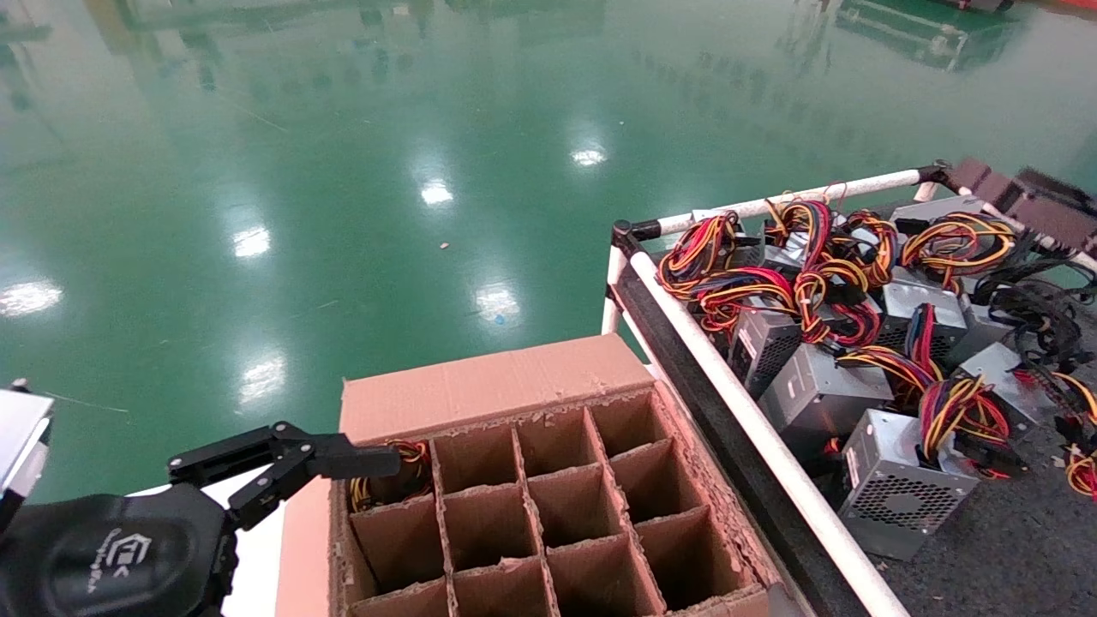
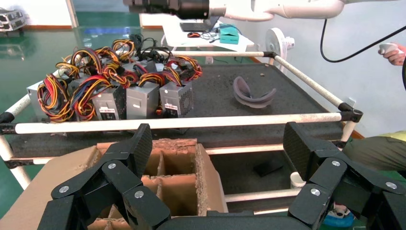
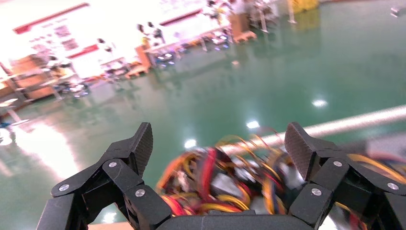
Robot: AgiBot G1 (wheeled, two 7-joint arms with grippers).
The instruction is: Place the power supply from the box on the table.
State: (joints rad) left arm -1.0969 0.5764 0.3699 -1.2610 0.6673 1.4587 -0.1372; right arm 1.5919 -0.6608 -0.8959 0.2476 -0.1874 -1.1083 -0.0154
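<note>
Left pincer (image 1: 343, 458) reaches in over the far-left corner of the large brown cardboard carton with its ragged grid of dividers (image 1: 480, 390), its black fingers (image 2: 136, 148) spread wide with nothing between them. Just beyond its tip, in the carton's far-left cell, sits a coil of yellow and orange wires (image 1: 403, 467); whatever unit they belong to is hidden down in the cell. The other visible cells look bare. Over to the right, the dark grey speckled counter framed in white pipe rails (image 1: 754, 420) carries a crowd of silver metal units with red-yellow-orange wire bundles (image 1: 823, 343), and a tangle of black cables (image 1: 1024, 304) lies at its far right side. Right pincer (image 3: 218, 143) hangs above that heap, fingers parted, gripping nothing.
</note>
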